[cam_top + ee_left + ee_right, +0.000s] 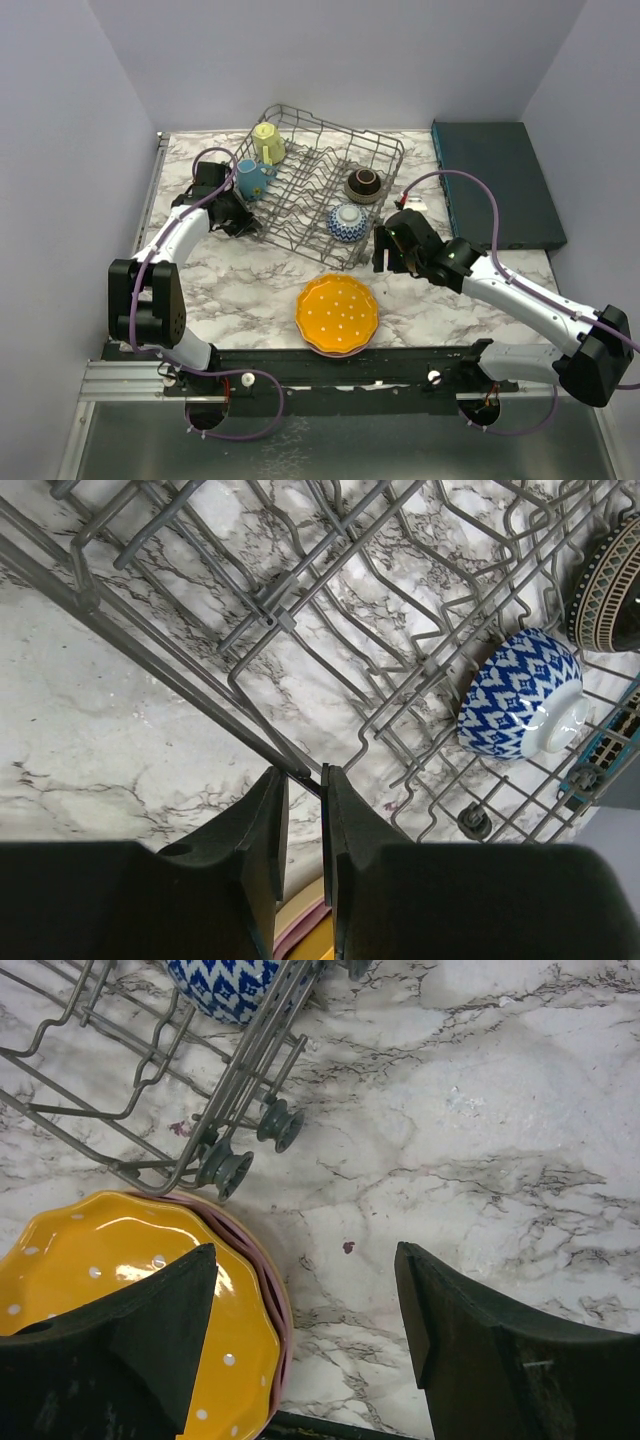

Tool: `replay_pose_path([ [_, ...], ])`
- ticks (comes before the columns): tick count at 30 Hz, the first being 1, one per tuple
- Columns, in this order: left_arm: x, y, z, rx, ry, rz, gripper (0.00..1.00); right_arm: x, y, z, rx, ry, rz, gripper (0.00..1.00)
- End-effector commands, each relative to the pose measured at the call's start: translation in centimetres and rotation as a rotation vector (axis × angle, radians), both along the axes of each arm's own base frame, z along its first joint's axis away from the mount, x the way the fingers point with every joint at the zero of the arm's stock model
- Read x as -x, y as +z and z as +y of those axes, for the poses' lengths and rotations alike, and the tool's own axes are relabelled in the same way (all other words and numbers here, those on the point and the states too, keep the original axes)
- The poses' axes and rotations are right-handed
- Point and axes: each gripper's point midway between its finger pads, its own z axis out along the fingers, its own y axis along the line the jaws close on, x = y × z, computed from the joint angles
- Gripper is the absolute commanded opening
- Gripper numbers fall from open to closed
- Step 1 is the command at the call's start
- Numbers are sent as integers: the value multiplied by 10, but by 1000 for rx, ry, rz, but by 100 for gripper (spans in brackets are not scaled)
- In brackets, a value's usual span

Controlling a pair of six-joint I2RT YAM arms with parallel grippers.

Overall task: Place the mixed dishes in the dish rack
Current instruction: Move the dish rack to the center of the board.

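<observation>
Orange plate [337, 312] looks like the next grab. It sits on top of the pink plate [341, 351] at the near edge of the surface [250, 290], just outside the dish rack's [300, 205] near corner. The yellow mug [267, 142], blue mug [252, 178], dark brown bowl [363, 184] and blue-white bowl [346, 221] are in the rack already, so I reckon we're past halfway.

The right pincer [303, 1260] hangs spread wide and empty off the stack's right side. In its wrist view one finger lines up over the orange rim and the other over bare marble.

My tip: drop onto the scalloped rim and catch the orange one only, leaving the pink behind. Lift a bit before swinging, since the rack's little wheels [228, 1172] are right beside the stack. Then stand it on edge in a free slot.

The left pincer [303, 772] is nearly clenched at the rack's left rim, with the rim wire running into the slit. Can't tell if it's actually nipping it.
</observation>
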Motion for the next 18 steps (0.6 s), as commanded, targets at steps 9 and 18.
replay_pose_path([
  [9, -25, 28, 63, -152, 107, -123, 0, -10, 9, 12, -32, 14, -20, 80],
  [18, -20, 29, 82, -180, 131, -122, 0, -37, 27, 22, -19, -4, -74, 84],
])
